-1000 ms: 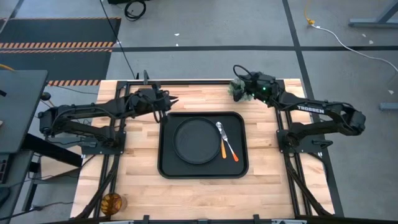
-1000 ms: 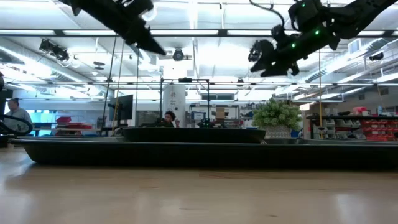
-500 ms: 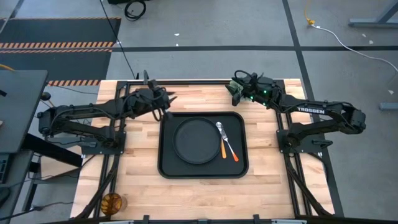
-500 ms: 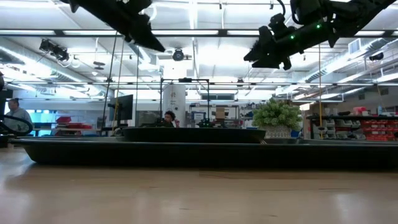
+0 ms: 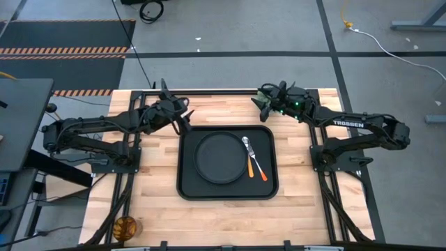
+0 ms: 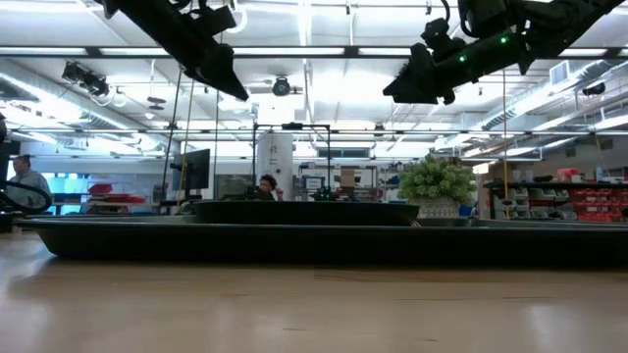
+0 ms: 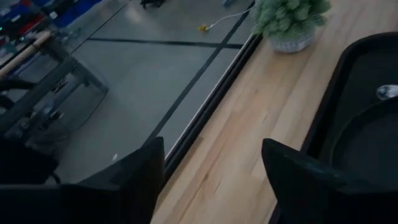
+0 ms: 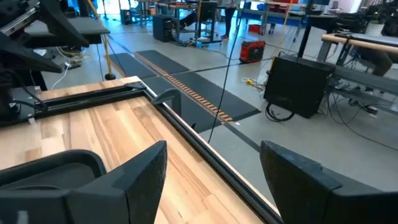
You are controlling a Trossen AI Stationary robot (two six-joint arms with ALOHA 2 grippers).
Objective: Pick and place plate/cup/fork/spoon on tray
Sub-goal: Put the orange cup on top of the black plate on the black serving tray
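The black tray (image 5: 188,183) lies mid-table with the round plate (image 5: 220,158) on it. The spoon (image 5: 246,143) and the fork (image 5: 250,166) lie crossed on the tray floor, right of the plate. The amber cup (image 5: 125,226) stands near the table's near left corner. My left gripper (image 5: 182,115) hovers open above the tray's far left corner with nothing between its fingers (image 7: 134,180). Near the far edge, my right gripper (image 5: 263,100) hangs open and empty, high above the table by the green plant.
A green plant ball in a pale pot (image 7: 289,18) stands at the far right of the table, partly under my right gripper. Bare wood (image 5: 153,188) lies left, right and near side of the tray. A person sits in the room beyond.
My left gripper has opened from nearly shut and drawn back a little toward the table's left edge. My right gripper has risen slightly above the plant and stayed open. The plate, spoon and fork have stayed where they were on the tray.
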